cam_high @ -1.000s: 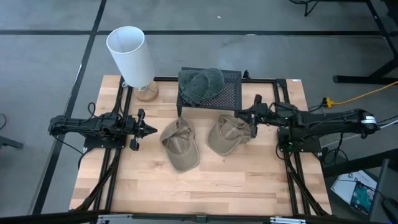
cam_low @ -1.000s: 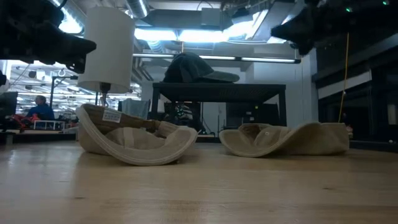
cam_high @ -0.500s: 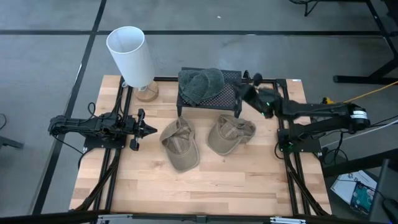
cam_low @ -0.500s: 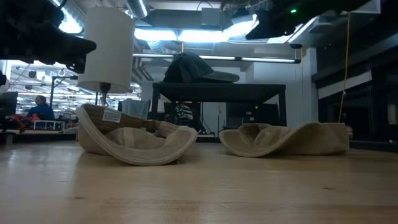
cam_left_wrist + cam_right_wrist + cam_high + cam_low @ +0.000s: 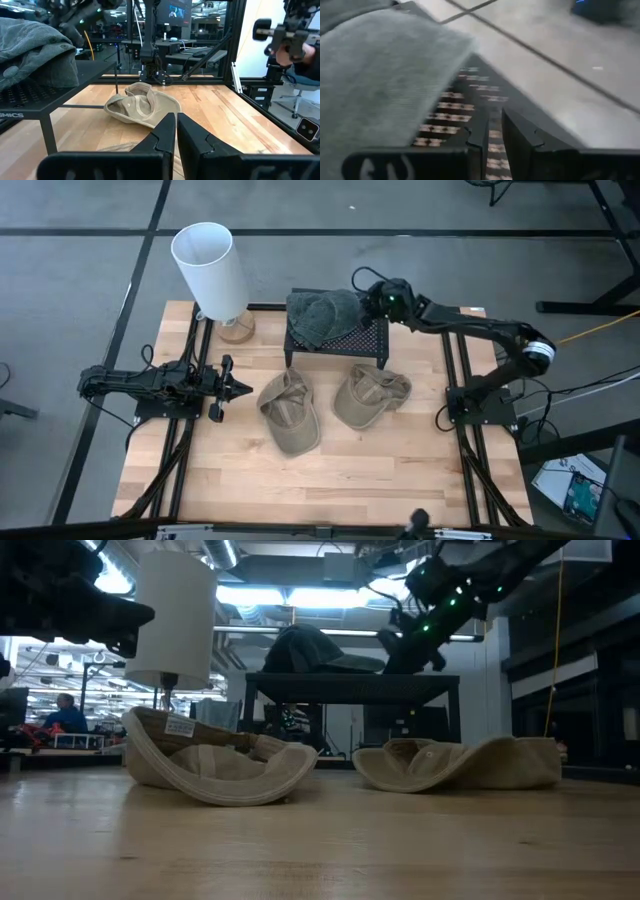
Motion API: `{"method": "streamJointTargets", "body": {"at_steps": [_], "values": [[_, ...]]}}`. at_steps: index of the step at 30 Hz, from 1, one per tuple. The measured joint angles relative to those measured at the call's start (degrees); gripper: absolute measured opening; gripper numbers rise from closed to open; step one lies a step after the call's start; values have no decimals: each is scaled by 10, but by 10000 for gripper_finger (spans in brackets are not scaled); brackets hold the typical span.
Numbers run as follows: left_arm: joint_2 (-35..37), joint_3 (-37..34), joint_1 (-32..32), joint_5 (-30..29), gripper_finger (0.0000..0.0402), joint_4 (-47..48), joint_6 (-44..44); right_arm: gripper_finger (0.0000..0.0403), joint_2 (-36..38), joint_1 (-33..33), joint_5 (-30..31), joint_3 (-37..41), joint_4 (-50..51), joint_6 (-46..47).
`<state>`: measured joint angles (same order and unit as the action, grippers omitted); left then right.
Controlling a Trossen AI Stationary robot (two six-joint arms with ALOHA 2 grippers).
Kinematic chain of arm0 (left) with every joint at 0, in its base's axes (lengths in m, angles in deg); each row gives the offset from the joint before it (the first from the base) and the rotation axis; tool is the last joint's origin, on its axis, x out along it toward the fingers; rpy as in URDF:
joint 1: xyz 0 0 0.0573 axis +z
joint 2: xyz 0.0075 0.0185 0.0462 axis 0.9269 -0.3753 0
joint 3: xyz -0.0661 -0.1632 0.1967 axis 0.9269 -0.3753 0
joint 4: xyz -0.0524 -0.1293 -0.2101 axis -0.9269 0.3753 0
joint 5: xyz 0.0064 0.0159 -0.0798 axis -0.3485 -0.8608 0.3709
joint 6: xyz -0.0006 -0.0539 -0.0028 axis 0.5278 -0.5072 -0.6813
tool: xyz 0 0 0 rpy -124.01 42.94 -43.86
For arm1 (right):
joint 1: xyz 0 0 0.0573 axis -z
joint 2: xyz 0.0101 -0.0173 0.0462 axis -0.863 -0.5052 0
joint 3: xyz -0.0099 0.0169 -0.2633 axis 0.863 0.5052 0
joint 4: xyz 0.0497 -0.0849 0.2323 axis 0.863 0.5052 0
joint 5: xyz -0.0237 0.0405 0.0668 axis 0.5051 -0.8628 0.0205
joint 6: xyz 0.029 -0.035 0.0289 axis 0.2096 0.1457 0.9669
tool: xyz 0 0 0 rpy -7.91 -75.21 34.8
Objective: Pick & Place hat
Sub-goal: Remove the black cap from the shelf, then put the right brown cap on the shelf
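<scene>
hats, three of them, are spread over the scene. a dark grey fabric cap (image 5: 323, 315) lies on a black perforated metal stand (image 5: 368, 332) just above the middle of the high view. in the low view the same cap (image 5: 318, 648) sits on the stand's flat top (image 5: 350, 683), upper centre. two tan fabric caps lie upside down on the pale wooden table (image 5: 340, 475), below the stand. the left tan cap (image 5: 289, 413) is at centre frame. the right tan cap (image 5: 371, 395) is just to its right, apart from it. in the low view they rest at mid left (image 5: 215, 760) and mid right (image 5: 462, 763).

the right gripper (image 5: 368, 292) is at the upper centre of the high view, over the stand's upper right corner and beside the grey cap's brim; whether it touches the cap cannot be told. in the right wrist view its two dark fingers (image 5: 517, 132) stand close together with only a narrow gap and nothing clamped between them, above the perforated surface, with grey cloth filling the left of that frame. in the low view it hangs at the upper right (image 5: 402, 640), next to the cap.

the left gripper (image 5: 240, 388) waits at middle left of the high view, pointing toward the left tan cap, fingers pressed together and empty.

a white cylindrical lamp shade on a wooden base (image 5: 211, 270) stands at the upper left.
</scene>
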<state>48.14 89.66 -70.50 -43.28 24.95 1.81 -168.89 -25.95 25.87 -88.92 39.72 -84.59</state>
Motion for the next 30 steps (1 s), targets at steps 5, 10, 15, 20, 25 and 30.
{"method": "streamJointTargets", "body": {"at_steps": [5,10,15,20,25,30], "values": [[0,0,0,0,10,0,0,53,-40,-8,-120,0,-58,6],[0,0,0,0,13,0,0,53,-61,-38,-211,0,-126,-6],[0,0,0,0,9,0,0,53,-65,-87,-257,0,-159,-53],[0,0,0,0,8,0,0,53,-65,-148,-279,0,-182,-101],[0,0,0,0,9,0,0,53,-62,-204,-294,-1,-181,-147],[0,0,0,0,12,0,0,53,-40,-210,-294,-1,-131,-148]]}}
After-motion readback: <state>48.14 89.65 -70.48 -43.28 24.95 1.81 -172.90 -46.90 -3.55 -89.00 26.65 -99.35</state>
